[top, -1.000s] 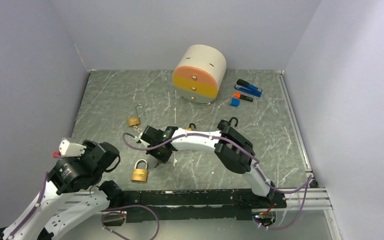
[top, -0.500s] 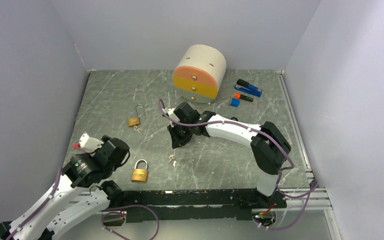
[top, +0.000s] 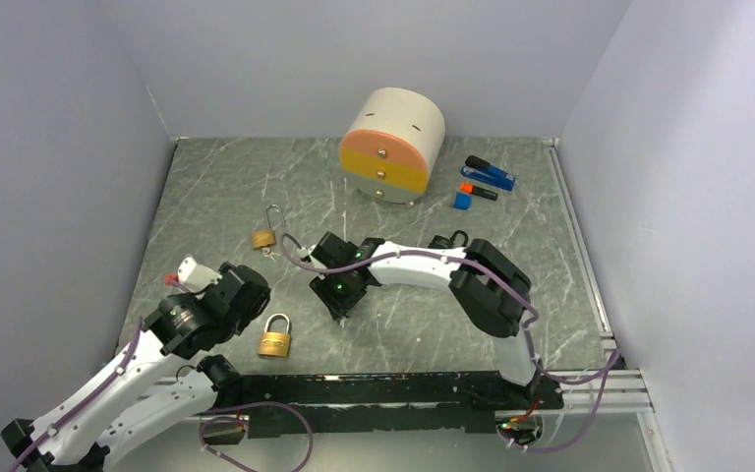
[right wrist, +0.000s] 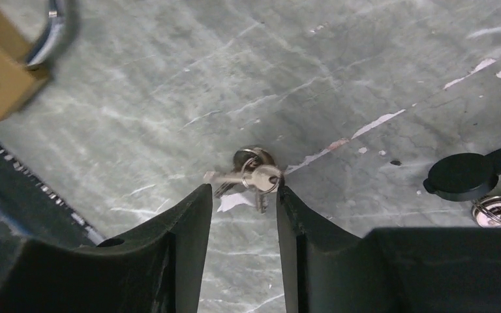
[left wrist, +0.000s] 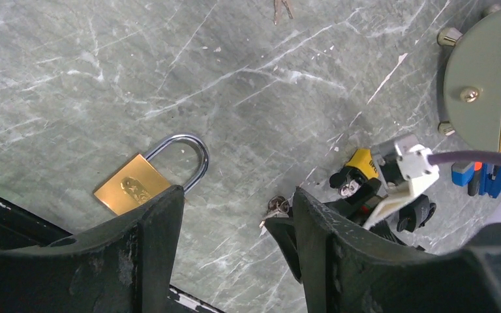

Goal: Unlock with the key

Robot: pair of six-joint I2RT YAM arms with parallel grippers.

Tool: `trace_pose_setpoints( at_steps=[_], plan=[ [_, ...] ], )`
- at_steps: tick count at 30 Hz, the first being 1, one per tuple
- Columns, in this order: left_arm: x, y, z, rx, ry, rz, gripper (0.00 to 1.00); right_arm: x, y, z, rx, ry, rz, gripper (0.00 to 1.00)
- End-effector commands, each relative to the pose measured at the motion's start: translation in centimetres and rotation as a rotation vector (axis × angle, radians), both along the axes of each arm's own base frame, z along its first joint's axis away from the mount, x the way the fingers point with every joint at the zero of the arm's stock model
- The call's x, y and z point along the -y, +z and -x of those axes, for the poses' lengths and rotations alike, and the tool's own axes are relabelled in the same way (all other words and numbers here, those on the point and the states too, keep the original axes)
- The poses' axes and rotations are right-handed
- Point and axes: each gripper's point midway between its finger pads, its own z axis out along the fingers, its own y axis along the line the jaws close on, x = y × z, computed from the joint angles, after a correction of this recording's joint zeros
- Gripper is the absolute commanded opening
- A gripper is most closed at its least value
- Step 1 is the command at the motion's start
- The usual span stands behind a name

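The key point(right wrist: 254, 177), on a small ring with others, lies flat on the bench point(top: 216, 187) toward the near edge, a little left of the middle, directly under the right gripper point(right wrist: 240, 190). That claw is spread wide with one finger on either side of the bunch (nothing held). The shank runs across the gap, finger to finger. The left gripper point(left wrist: 236, 194), also spread and empty, hangs by the brass padlock point(left wrist: 145, 179), nearer the near-left corner.

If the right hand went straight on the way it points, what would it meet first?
Probably the small bunch of silver metal keys, lying on the grey marbled tabletop in line with the gap between the fingers of the open right hand. How far ahead is unclear.
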Motion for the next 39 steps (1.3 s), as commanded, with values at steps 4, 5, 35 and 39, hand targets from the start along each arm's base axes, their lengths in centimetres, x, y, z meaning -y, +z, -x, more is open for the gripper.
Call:
trace_pose_setpoints(
  at_steps=[4, 5, 35, 39],
  plan=[
    [0.3, -0.4, -0.1, 0.007, -0.007, 0.012, 0.66, 1.0, -0.1, -2.4, 0.119, -0.142, 0.17, 0.44],
    [0.2, -0.5, -0.1, 0.004, -0.007, 0.011, 0.66, 1.2, -0.2, -2.4, 0.122, -0.155, 0.189, 0.44],
    [7.7, -4.8, -0.7, -0.008, -0.335, 0.165, 0.7, -1.3, 2.8, -4.2, -0.095, -0.281, -0.112, 0.0],
    [8.1, -5.2, -0.8, -0.012, -0.335, 0.184, 0.7, -1.2, 3.3, -4.3, -0.086, -0.262, -0.116, 0.11]
  ],
)
